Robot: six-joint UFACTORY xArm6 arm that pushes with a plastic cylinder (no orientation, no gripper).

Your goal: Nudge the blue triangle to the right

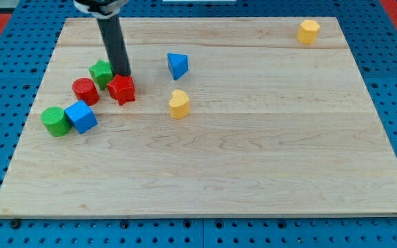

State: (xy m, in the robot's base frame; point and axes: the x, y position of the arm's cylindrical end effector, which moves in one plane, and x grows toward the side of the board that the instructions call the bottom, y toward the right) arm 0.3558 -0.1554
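Observation:
The blue triangle [178, 65] lies on the wooden board [253, 158], in its upper left-centre part. My tip [122, 74] is down on the board to the view's left of the triangle, about eighty pixels away. It stands right at the top edge of the red star [122, 89] and just right of the green star [101, 71]. The dark rod rises from it to the view's top. Nothing lies between my tip and the triangle.
A red cylinder [85, 91], a blue cube [81, 116] and a green cylinder [55, 120] cluster at the left. A yellow heart [179, 104] lies below the triangle. A yellow hexagon-like block [308, 31] sits at the top right.

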